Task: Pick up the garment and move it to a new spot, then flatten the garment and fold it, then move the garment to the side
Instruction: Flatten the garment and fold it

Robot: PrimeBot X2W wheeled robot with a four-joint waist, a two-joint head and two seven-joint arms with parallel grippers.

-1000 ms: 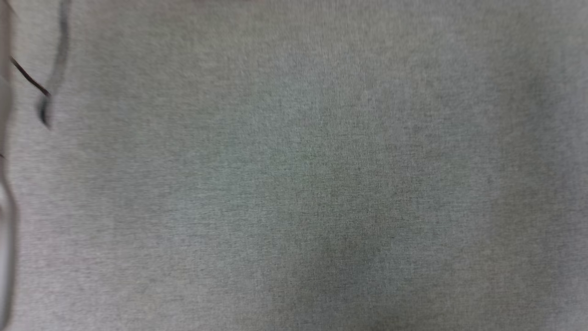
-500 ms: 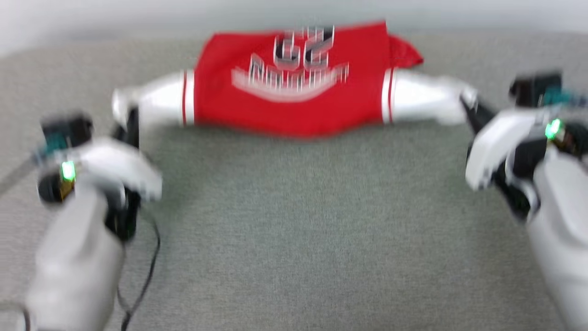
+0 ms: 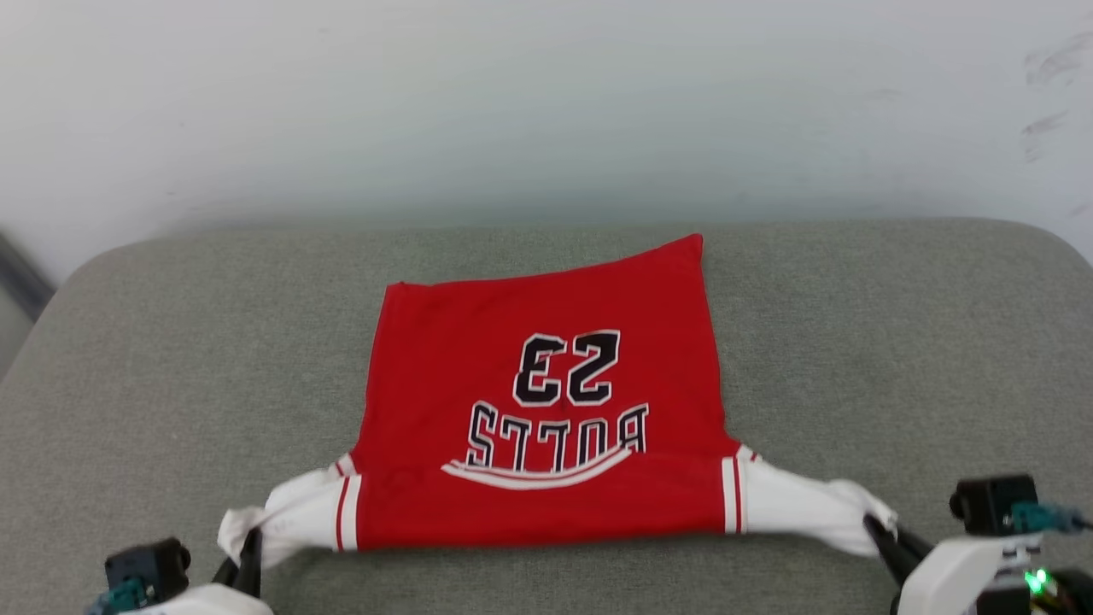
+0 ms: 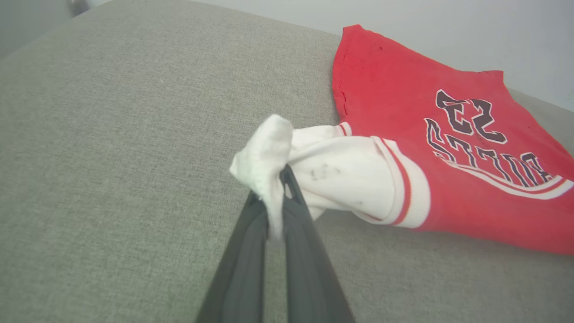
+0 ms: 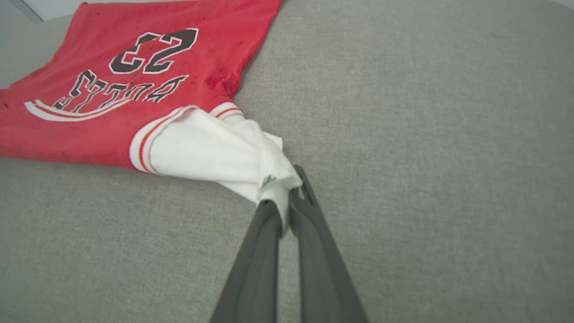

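The garment (image 3: pixel 546 410), a red shirt with black "23" and "BULLS" lettering, lies spread on a grey cushioned surface (image 3: pixel 897 342), hem toward the far wall. Its white sleeves point outward at both sides. My left gripper (image 3: pixel 246 547) is shut on the tip of the left white sleeve (image 4: pixel 264 157), pinched between its dark fingers (image 4: pixel 251 251). My right gripper (image 3: pixel 879 534) is shut on the tip of the right white sleeve (image 5: pixel 224 157). Both sleeves are pulled taut outward, and the shoulder edge of the garment (image 5: pixel 89 89) sits slightly raised.
A pale wall (image 3: pixel 546 102) rises behind the grey cushion's far edge. The cushion's rounded corners show at far left (image 3: pixel 94 265) and far right (image 3: pixel 1050 239). Bare grey fabric surrounds the garment (image 4: pixel 403 112) on all sides.
The head camera has swung up from bare grey cushion, so the garment and both grippers have come into view. Both grippers stay shut on the sleeve tips, and the garment now lies spread out farther.
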